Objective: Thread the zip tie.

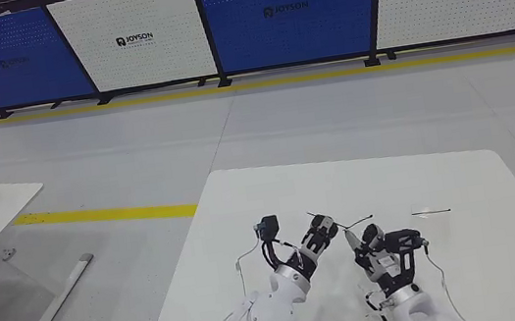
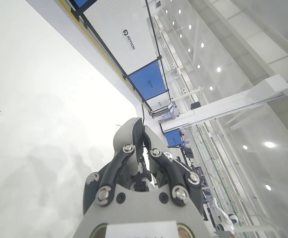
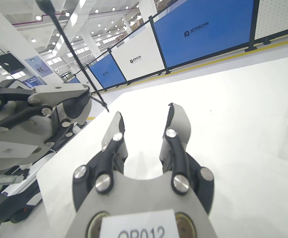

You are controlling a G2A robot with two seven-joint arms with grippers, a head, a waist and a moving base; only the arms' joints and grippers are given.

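Right arm point(image 1: 391, 266)'s jaws gape empty over the table point(image 1: 459, 182); left arm point(image 1: 282, 301)'s jaws, alongside, pinch the black zip tie point(image 3: 77, 60).

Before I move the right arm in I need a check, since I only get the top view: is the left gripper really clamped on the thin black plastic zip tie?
Observer: Yes. The left gripper is shut on the thin black plastic zip tie, which pokes out past its fingertips.
Operator: Is the right gripper ready to take it?
Observer: The right gripper is open and empty above the white table.
Operator: How near is the tie?
Observer: One end sits close beside one of the right gripper's fingertips, outside the gap, not touching.
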